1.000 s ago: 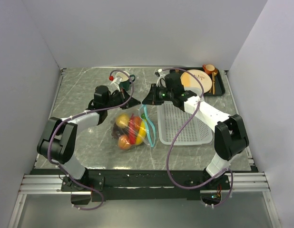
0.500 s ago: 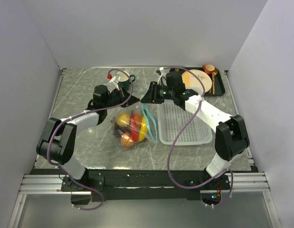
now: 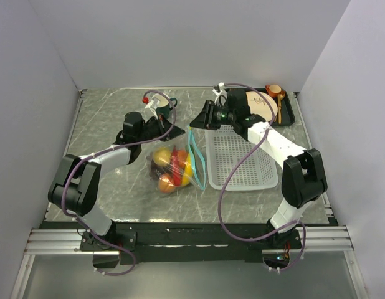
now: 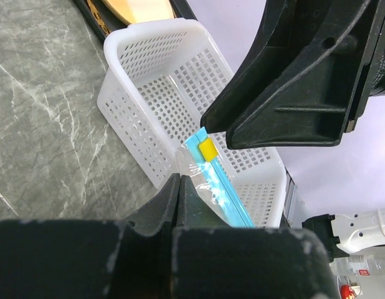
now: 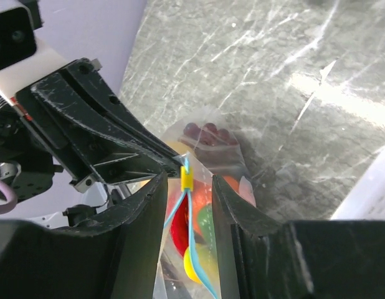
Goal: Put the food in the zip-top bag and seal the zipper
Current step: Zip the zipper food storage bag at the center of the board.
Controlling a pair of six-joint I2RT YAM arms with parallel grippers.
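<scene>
The left gripper [image 4: 180, 179] is closed flat on a corner of the zip-top bag [image 4: 194, 167], pinching the clear film just beside the end of the zipper [image 4: 227, 190]. This grip anchors the bag, probably so that the strip holds taut and does not travel with the slider. The bag lies on the table [image 3: 111, 112] between the two arms, with the food [image 3: 172, 167] inside it. The yellow slider [image 5: 187, 179] sits at the anchored end. Beyond it the two teal tracks diverge, so the mouth is judged unsealed. The right gripper [image 5: 189, 187] straddles the slider with its jaws narrowly apart, not clamped on it. The white mesh basket [image 3: 242, 163] stands just to the right of the bag.
</scene>
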